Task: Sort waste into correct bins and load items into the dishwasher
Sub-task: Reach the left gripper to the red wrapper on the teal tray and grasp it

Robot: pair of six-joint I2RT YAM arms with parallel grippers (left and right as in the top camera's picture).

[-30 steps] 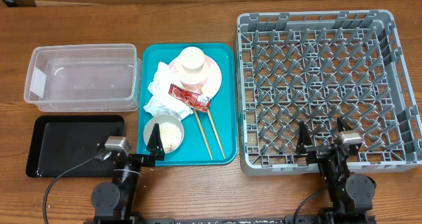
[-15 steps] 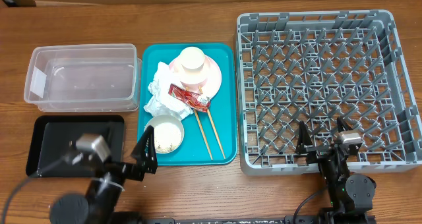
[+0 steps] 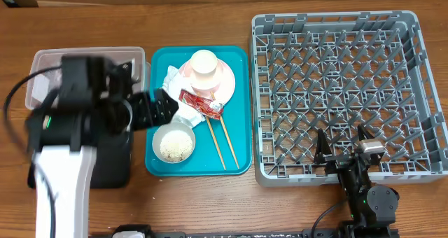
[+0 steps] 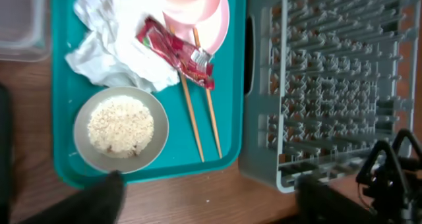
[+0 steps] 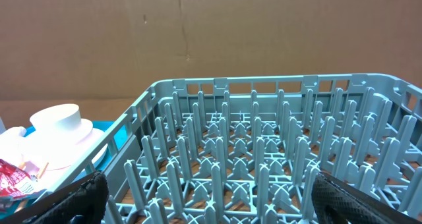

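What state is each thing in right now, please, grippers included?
Left gripper, open, empty, above the teal tray.
Right gripper, open, empty.
Dish rack, empty.
Grey-green bowl, upright, holding rice.
Pink plate, flat, a white cup on it.
Napkin, crumpled.
Chopsticks, lying side by side on the teal tray.
Sauce packet, lying across Napkin and Chopsticks.

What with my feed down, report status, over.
Left gripper open, empty, above napkin. Right gripper open, empty, at dish rack edge. Sauce packet partly on napkin.
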